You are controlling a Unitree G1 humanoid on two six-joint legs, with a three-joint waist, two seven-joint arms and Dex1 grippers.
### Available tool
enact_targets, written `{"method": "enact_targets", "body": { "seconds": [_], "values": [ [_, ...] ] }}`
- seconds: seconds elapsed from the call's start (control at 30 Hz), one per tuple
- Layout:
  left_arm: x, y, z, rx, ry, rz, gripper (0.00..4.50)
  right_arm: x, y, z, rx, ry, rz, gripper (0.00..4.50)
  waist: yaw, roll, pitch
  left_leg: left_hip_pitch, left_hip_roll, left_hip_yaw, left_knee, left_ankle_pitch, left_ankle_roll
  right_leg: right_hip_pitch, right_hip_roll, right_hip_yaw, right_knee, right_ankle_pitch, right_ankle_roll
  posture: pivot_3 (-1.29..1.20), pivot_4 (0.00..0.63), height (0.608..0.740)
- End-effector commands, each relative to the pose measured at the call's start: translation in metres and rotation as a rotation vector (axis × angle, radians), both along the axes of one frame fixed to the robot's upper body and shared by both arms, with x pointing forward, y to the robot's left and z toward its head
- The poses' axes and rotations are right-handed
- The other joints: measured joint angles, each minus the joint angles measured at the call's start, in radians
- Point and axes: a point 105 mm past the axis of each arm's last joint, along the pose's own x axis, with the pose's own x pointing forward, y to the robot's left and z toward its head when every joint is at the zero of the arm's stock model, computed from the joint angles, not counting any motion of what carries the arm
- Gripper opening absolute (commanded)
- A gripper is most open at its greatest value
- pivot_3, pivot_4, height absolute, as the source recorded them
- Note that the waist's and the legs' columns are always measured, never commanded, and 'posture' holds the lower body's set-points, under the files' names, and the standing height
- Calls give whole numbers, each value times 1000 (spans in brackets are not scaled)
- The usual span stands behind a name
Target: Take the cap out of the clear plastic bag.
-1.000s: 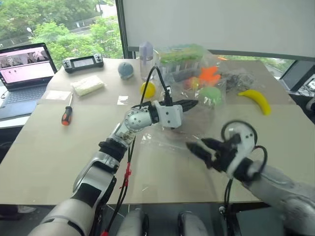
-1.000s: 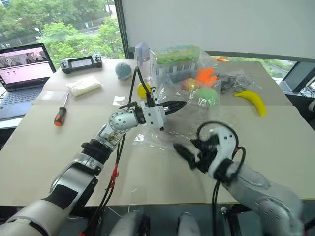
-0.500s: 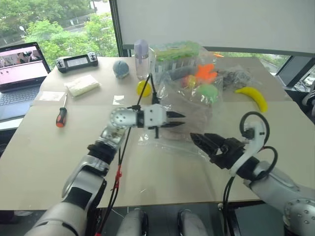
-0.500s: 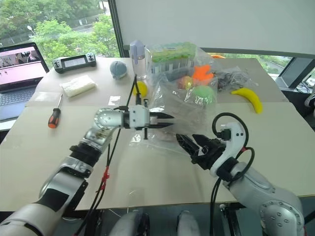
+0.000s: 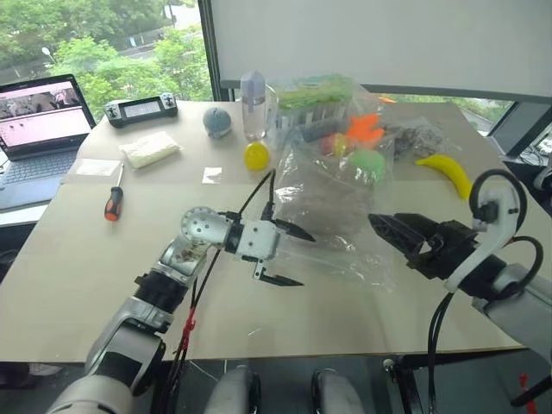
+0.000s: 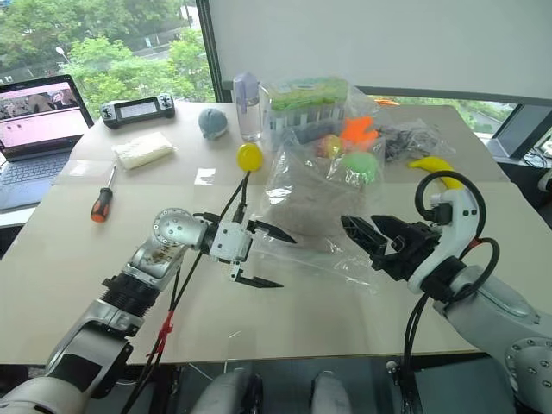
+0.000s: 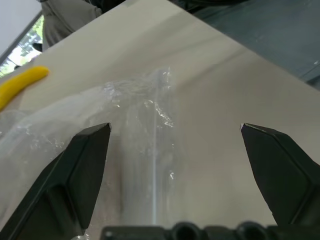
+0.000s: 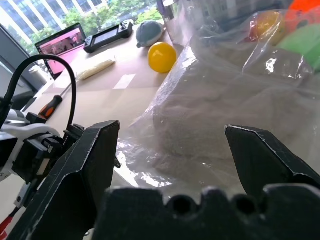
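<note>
Far left there was a laptop (image 5: 43, 116) with its screen on, then a red-handled screwdriver (image 5: 113, 203) lying on the table (image 5: 78, 267), with a white packet (image 5: 152, 148) and a handheld controller (image 5: 142, 109) further back. The left gripper (image 5: 289, 256) sat low over the tabletop with its fingers spread wide, holding nothing, pointed at the near edge of the clear plastic bag (image 5: 341, 211) (just short of the film, as far as I could tell). A yellow ball (image 5: 256, 155) and a grey-blue ball (image 5: 217, 122) were behind it. The cap (image 6: 310, 194) was inside the bag, a beige lump in the middle, bag lying crumpled mid-table. On the right, the right gripper (image 5: 398, 235) hung above the bag's right side, fingers apart too, nothing pinched. A banana (image 5: 448, 172) lay off to the far right.
</note>
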Motion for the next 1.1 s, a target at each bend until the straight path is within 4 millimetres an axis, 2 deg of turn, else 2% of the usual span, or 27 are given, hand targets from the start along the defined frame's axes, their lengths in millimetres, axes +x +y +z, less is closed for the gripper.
{"method": "enact_targets", "body": {
  "seconds": [0.03,0.13,0.23,0.37,0.53,0.67,0.8,0.97,1.1],
  "values": [
    [5,-12,6,-76,-138,14,4443,-3,-3,14,7,-61,-14,4058,1,0,0,0,0,0,0,0,0,0,0,0,0,0,0,0,150,740],
    [10,-19,5,-109,-217,28,4443,-1,-6,12,-2,-55,-38,4058,2,0,0,0,0,0,0,0,0,0,0,0,0,0,0,0,150,740],
    [12,-26,17,-151,-298,37,4443,-1,-8,11,0,-54,-56,4058,2,0,0,-1,0,0,0,0,0,-1,-1,0,0,0,0,0,150,740],
    [16,-16,6,-131,-363,50,4443,0,-11,8,-5,-45,-74,4058,1,0,0,0,0,0,0,0,0,0,-1,0,0,0,0,0,150,740],
    [23,-8,9,-148,-454,74,4443,-1,-13,8,-10,-48,-86,4058,1,0,0,0,0,0,0,0,0,-1,-1,0,0,0,0,0,150,740],
    [13,-2,4,-154,-372,18,4443,-1,-13,10,-8,-52,-85,4058,0,0,0,0,0,0,0,0,0,-1,-1,0,0,0,0,0,150,740],
    [7,2,8,-179,-306,-10,4443,-1,-14,8,-9,-46,-89,4058,0,0,0,-1,0,0,0,0,0,-1,-2,-1,0,0,0,0,150,740],
    [18,4,9,-126,-376,16,4443,0,-13,7,-12,-44,-88,4058,0,0,0,0,0,0,0,0,0,-1,-1,-1,1,0,0,0,150,740],
    [28,-4,11,-88,-462,35,4443,1,-12,8,-16,-53,-86,4058,3,0,0,0,0,0,2,0,0,0,-1,-1,0,0,0,0,150,740]
  ]
}}
